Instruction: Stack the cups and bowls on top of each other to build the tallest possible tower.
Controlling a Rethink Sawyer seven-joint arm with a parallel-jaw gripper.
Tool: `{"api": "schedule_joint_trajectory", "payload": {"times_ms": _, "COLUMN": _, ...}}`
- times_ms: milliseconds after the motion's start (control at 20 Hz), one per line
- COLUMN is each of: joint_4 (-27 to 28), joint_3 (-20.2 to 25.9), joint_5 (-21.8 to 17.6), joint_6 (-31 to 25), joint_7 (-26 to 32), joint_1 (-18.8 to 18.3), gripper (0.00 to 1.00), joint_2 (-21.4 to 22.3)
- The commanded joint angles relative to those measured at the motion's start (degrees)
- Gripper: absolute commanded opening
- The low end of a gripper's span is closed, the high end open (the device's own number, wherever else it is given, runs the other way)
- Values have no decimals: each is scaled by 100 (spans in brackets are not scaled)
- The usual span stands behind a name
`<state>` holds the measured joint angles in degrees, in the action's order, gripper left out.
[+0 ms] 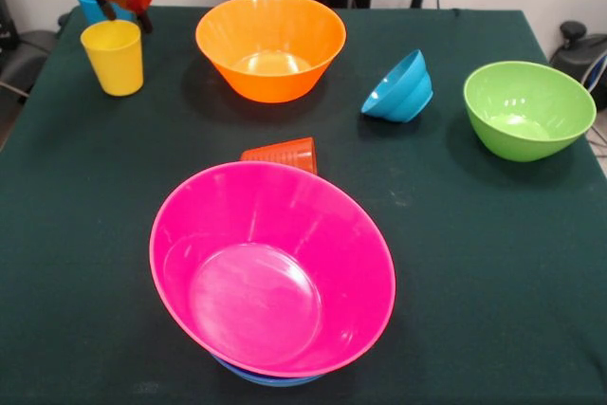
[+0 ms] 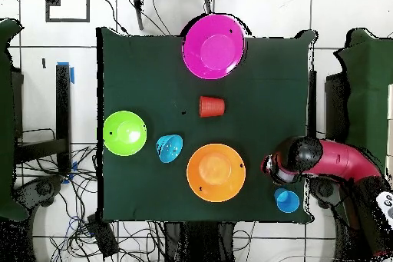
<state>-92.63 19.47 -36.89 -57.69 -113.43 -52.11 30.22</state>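
I see the gripper (image 1: 123, 9) at one corner of the worktop (image 1: 493, 263), hanging over the yellow cup (image 1: 113, 56) and the sky blue cup (image 2: 287, 200). I cannot tell whether its fingers are apart or together, as the arm's red and black head covers them from above. The yellow cup stands upright, mouth up; in the overhead view the arm hides it. The blue cup sits just beside it, nearer the corner.

The orange bowl (image 1: 270, 45) stands upright along the same edge, near its middle. The small ridged blue bowl (image 1: 398, 88) lies tipped on its side between the orange bowl and the green bowl (image 1: 527, 108), which sits upright near the side edge.

The orange-red ribbed cup (image 1: 282, 153) lies on its side around the worktop's centre. The tower (image 1: 272, 267) is at the opposite edge: the pink bowl, tilted, with a blue rim (image 1: 266, 378) showing beneath it.
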Motion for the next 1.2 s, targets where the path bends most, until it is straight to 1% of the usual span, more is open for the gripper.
{"api": "schedule_joint_trajectory", "payload": {"times_ms": 50, "joint_4": 140, "joint_3": 505, "joint_5": -534, "joint_6": 168, "joint_7": 1670, "joint_1": 269, "gripper": 100, "joint_2": -196}}
{"api": "schedule_joint_trajectory", "payload": {"times_ms": 100, "joint_4": 146, "joint_3": 488, "joint_5": -585, "joint_6": 219, "joint_7": 1645, "joint_1": 291, "gripper": 100, "joint_2": -231}}
{"api": "schedule_joint_trajectory", "payload": {"times_ms": 450, "joint_4": 114, "joint_3": 465, "joint_5": -584, "joint_6": 313, "joint_7": 1489, "joint_1": 340, "gripper": 100, "joint_2": -267}}
{"api": "schedule_joint_trajectory", "payload": {"times_ms": 650, "joint_4": 94, "joint_3": 469, "joint_5": -530, "joint_6": 203, "joint_7": 1468, "joint_1": 388, "gripper": 100, "joint_2": -170}}
{"api": "schedule_joint_trajectory", "payload": {"times_ms": 950, "joint_4": 228, "joint_3": 462, "joint_5": -455, "joint_6": -69, "joint_7": 1458, "joint_1": 534, "gripper": 100, "joint_2": -131}}
{"api": "schedule_joint_trajectory", "payload": {"times_ms": 1200, "joint_4": 465, "joint_3": 488, "joint_5": -411, "joint_6": -43, "joint_7": 1490, "joint_1": 560, "gripper": 100, "joint_2": -392}}
